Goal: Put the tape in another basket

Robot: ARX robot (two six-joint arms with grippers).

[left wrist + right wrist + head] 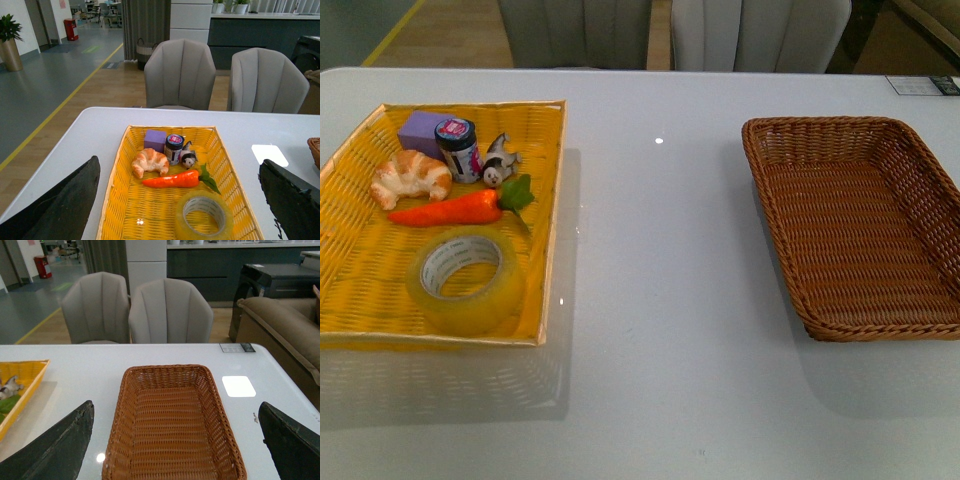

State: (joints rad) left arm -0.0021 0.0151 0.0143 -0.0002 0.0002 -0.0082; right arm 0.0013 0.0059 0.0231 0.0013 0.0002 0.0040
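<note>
White tabletop [660,300] with grey chairs [180,75] behind it. On the left sits a yellow woven tray [350,290]. The tape [470,280] lies flat in the tray's near end, just in front of a toy carrot [450,210]. Behind the carrot are a croissant [412,178], a small jar [458,148], a purple block [418,130] and a small figurine [500,162]. The brown wicker basket [860,230] stands well apart on the right. The left gripper [179,167] hangs over the tray, its fingers [70,205] spread wide. The right gripper [176,409] hangs over the basket, likewise spread wide.
</note>
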